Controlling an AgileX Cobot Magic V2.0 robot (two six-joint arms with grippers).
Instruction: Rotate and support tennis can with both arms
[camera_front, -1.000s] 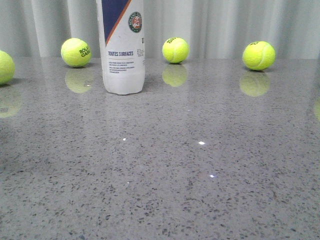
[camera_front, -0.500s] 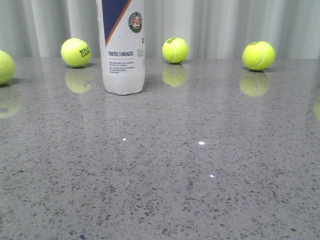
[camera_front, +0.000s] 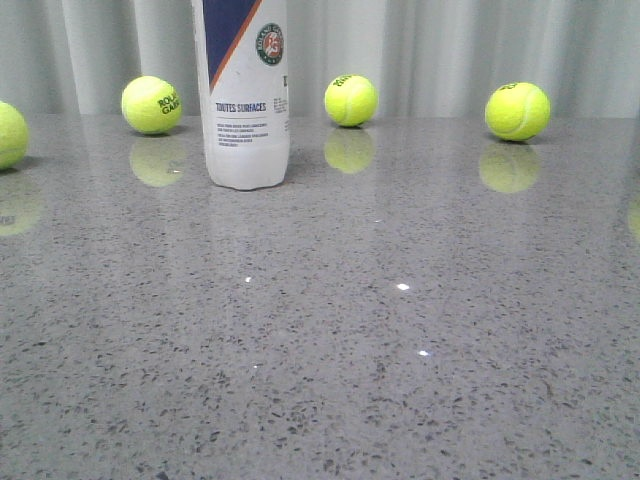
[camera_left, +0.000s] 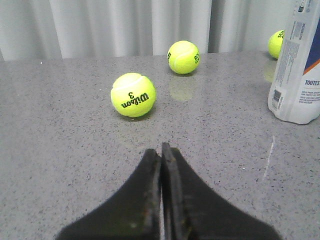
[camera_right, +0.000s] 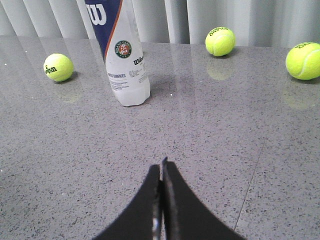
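Note:
The tennis can (camera_front: 245, 95) stands upright at the back left of the grey table, white with a navy section, orange stripe and round emblem. It also shows in the right wrist view (camera_right: 121, 55) and at the edge of the left wrist view (camera_left: 299, 70). My left gripper (camera_left: 161, 148) is shut and empty, low over the table, well short of the can. My right gripper (camera_right: 161, 166) is shut and empty, with the can ahead of it at a distance. Neither gripper shows in the front view.
Several yellow-green tennis balls lie along the back of the table: (camera_front: 152, 104), (camera_front: 351, 100), (camera_front: 517, 110) and one at the left edge (camera_front: 10, 134). A Wilson ball (camera_left: 133, 95) lies just ahead of my left gripper. A grey curtain hangs behind.

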